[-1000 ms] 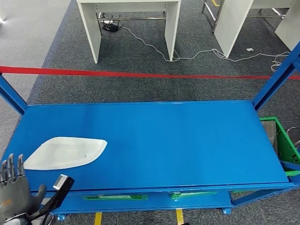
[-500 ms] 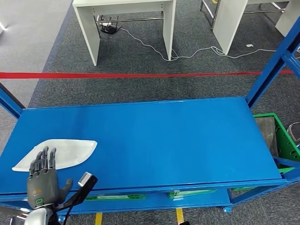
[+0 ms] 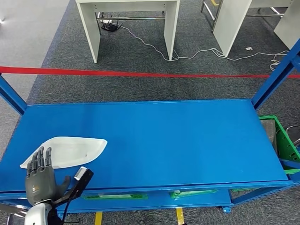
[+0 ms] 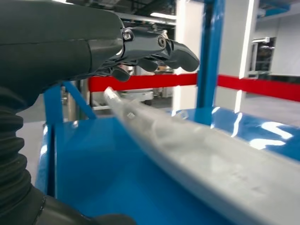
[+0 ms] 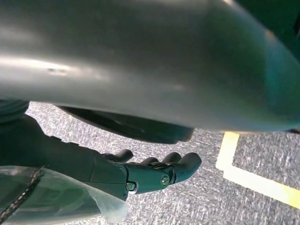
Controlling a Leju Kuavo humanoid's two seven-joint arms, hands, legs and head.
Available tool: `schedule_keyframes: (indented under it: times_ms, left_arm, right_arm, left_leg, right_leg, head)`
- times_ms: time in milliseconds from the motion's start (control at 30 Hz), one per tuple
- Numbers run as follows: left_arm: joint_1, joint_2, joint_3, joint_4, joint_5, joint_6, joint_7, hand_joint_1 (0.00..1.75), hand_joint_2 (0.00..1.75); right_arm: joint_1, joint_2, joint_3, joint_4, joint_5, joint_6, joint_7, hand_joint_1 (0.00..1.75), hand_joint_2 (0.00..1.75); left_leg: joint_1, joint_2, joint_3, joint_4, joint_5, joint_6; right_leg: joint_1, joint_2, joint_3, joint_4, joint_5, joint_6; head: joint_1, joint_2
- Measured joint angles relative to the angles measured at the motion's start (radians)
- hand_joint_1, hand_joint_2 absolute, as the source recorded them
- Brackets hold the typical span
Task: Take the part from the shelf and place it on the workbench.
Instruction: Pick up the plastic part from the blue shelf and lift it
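The part (image 3: 69,151) is a flat white tapered panel lying on the blue shelf (image 3: 169,140) near its left front corner. My left hand (image 3: 41,177) hovers at the shelf's front edge, just before the panel's near side, fingers spread and holding nothing. In the left wrist view the left hand's fingers (image 4: 155,47) stretch out above the white panel (image 4: 212,164), apart from it. My right hand (image 5: 152,171) hangs over the grey carpet with its fingers apart and nothing in them.
Blue uprights (image 3: 272,79) stand at the shelf's ends. A green crate (image 3: 283,140) sits right of the shelf. Beyond it run a red barrier tape (image 3: 141,74), white tables (image 3: 131,18) and loose cables (image 3: 198,55). Yellow floor marks (image 3: 179,216) lie below.
The camera swayed slightly. My left hand rose from the lower left corner and moved forward and right, up to the panel's near edge. The panel stayed in place.
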Motion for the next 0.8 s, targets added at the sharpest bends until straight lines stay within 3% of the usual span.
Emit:
schedule_keyframes:
  times_ms: [67,133,233,300,400,433,467,500,600,667,733,800]
  left_arm:
    - [-0.012,-0.008,0.034,0.031,0.007,0.012,-0.02,0.0,1.75]
    - [-0.026,-0.015,0.063,0.057,0.015,0.021,-0.035,0.0,1.75]
    - [-0.051,-0.019,0.106,0.098,0.027,0.03,-0.058,0.0,1.75]
    - [-0.065,-0.02,0.132,0.121,0.035,0.03,-0.067,0.0,1.75]
    - [-0.085,-0.019,0.166,0.161,0.052,0.025,-0.082,0.0,1.75]
    - [-0.094,-0.018,0.179,0.176,0.056,0.024,-0.089,0.0,1.75]
    - [-0.103,-0.016,0.192,0.19,0.06,0.024,-0.096,0.0,1.75]
    - [-0.113,-0.014,0.205,0.203,0.063,0.023,-0.101,0.0,1.75]
    - [-0.147,-0.004,0.238,0.236,0.069,0.023,-0.114,0.0,1.75]
    - [-0.171,0.006,0.26,0.259,0.069,0.024,-0.122,0.0,1.75]
    - [-0.188,0.015,0.282,0.28,0.067,0.027,-0.129,0.0,1.75]
    - [-0.201,0.02,0.297,0.297,0.067,0.028,-0.137,0.0,1.75]
  right_arm:
    - [-0.002,0.0,0.0,0.0,0.007,0.002,0.003,0.0,0.0]
    - [-0.004,0.0,0.0,0.0,0.014,0.003,0.002,0.0,0.0]
    - [-0.004,0.0,0.0,0.0,0.022,0.004,0.001,0.0,0.0]
    - [-0.004,0.0,0.0,0.0,0.026,0.005,0.001,0.0,0.0]
    - [-0.004,0.0,0.0,0.0,0.033,0.007,0.0,0.0,0.0]
    - [-0.003,0.0,0.0,0.0,0.036,0.007,0.001,0.0,0.0]
    - [-0.003,0.0,0.0,0.0,0.038,0.007,0.001,0.0,0.0]
    - [-0.003,0.0,0.0,0.0,0.04,0.007,0.001,0.0,0.0]
    - [-0.004,0.0,0.0,0.0,0.047,0.008,0.003,0.0,0.0]
    - [-0.005,0.002,0.0,0.001,0.054,0.01,0.005,0.0,0.0]
    - [-0.006,0.002,0.0,0.001,0.059,0.01,0.006,0.0,0.0]
    - [-0.006,0.002,0.0,0.001,0.062,0.009,0.006,0.0,0.0]
  left_leg:
    - [-0.002,-0.002,0.002,0.002,-0.002,-0.004]
    - [-0.006,-0.004,0.0,0.005,-0.004,-0.014]
    - [-0.006,-0.005,0.0,0.008,-0.004,-0.031]
    - [-0.004,-0.005,-0.014,0.046,-0.034,-0.042]
    - [-0.002,-0.005,-0.093,0.226,-0.126,-0.052]
    - [-0.002,-0.005,-0.113,0.273,-0.139,-0.053]
    - [-0.002,-0.005,-0.119,0.288,-0.133,-0.052]
    - [-0.002,-0.005,-0.105,0.261,-0.108,-0.049]
    - [-0.011,-0.004,-0.009,0.063,-0.017,-0.022]
    - [-0.019,-0.004,0.017,0.001,-0.007,-0.008]
    - [-0.02,-0.004,0.019,-0.011,-0.002,-0.005]
    - [-0.014,-0.003,0.026,-0.027,0.009,0.0]
  right_leg:
    - [0.0,-0.001,0.069,-0.14,0.067,-0.004]
    - [0.001,0.001,0.114,-0.228,0.089,-0.011]
    - [0.001,0.002,0.121,-0.239,0.088,-0.027]
    - [-0.002,0.0,0.123,-0.243,0.091,-0.04]
    - [-0.002,-0.002,0.122,-0.244,0.092,-0.05]
    - [-0.001,-0.002,0.123,-0.244,0.092,-0.05]
    - [0.0,-0.002,0.124,-0.244,0.092,-0.05]
    - [0.002,-0.002,0.126,-0.244,0.092,-0.05]
    - [0.004,-0.001,0.131,-0.243,0.091,-0.049]
    - [0.003,-0.002,0.129,-0.242,0.091,-0.041]
    - [0.0,-0.004,0.126,-0.243,0.092,-0.03]
    - [0.0,-0.003,0.112,-0.217,0.069,-0.019]
  head:
    - [0.0,0.0]
    - [-0.001,0.0]
    - [-0.002,0.0]
    - [-0.005,0.0]
    - [-0.008,0.0]
    - [-0.008,0.0]
    - [-0.008,0.0]
    - [-0.008,0.0]
    - [-0.007,0.0]
    - [-0.007,0.0]
    - [-0.007,0.0]
    - [-0.005,0.0]
